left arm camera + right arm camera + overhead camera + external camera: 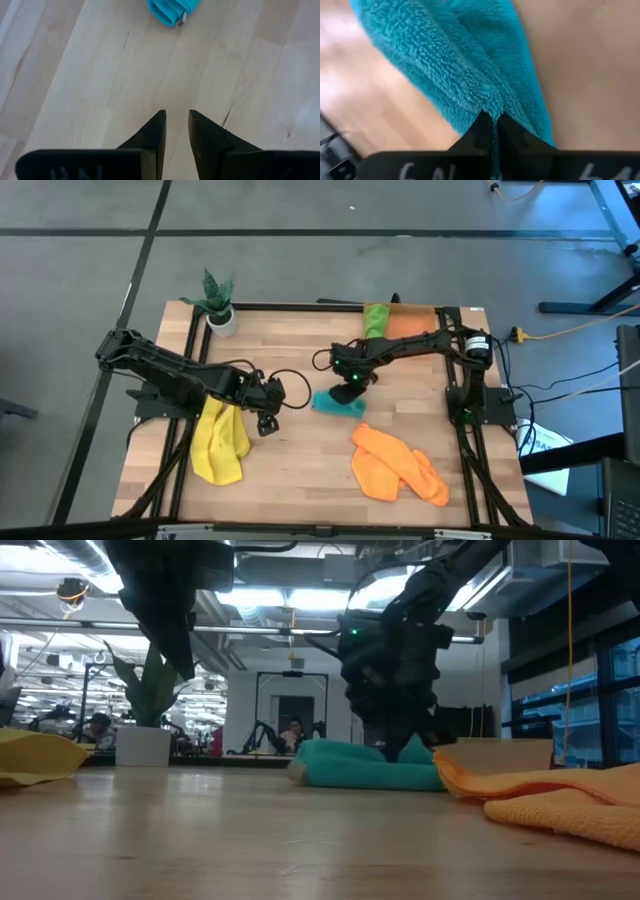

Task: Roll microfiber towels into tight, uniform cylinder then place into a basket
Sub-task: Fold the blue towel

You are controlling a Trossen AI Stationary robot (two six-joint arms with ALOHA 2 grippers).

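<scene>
The teal towel point(338, 407) lies on the table's middle as a loose roll, also seen in the low view point(365, 766). My right gripper point(352, 390) reaches in from the far right and is shut on it. My left gripper point(266, 421) hovers left of the roll, over bare wood, with a narrow gap between its fingers point(176, 122) and nothing in it. The yellow towel point(220, 442) lies crumpled under the left arm. The orange towel point(397, 466) lies crumpled near the front right. The green towel point(376, 318) sits in the orange basket point(415, 323) at the far edge. My right gripper pinches a raised fold of the teal towel's pile point(492, 111) between its two fingertips. The fingers slant down from the table's far right onto the roll's far side. The roll rests on the table along its length point(350, 778).
A small potted plant point(219, 308) stands at the far left corner. Black frame rails run along the table's left and right sides point(462, 430). Bare wood lies between the yellow and orange towels at the front point(300, 480).
</scene>
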